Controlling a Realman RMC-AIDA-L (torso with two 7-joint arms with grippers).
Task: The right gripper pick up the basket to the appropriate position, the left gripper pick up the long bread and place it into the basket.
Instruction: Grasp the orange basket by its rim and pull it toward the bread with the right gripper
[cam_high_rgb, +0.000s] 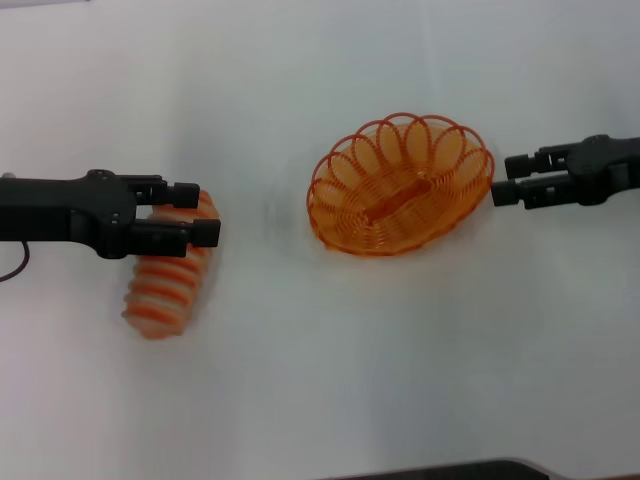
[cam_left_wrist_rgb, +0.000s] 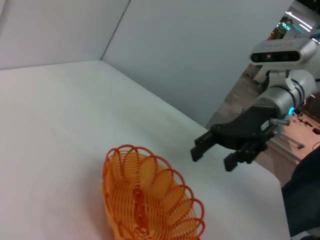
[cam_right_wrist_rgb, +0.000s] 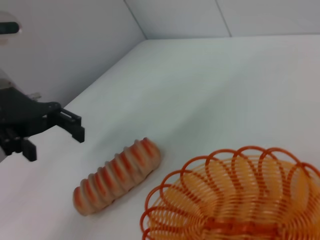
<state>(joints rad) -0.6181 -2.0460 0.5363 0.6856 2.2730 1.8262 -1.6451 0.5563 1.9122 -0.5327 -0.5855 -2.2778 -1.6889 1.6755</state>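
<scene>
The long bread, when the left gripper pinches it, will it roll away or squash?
The long bread lies on its side on the table, rounded like a log, so a sideways nudge could roll it. Its ridged stripes should give the fingers of the open left gripper some hold. It looks like a light toy; whether it squashes can't be told.

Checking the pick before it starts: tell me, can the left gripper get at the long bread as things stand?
Probably yes. The left gripper hangs open above the far end of the long bread, which lies bare on the table, apart from the basket.
</scene>
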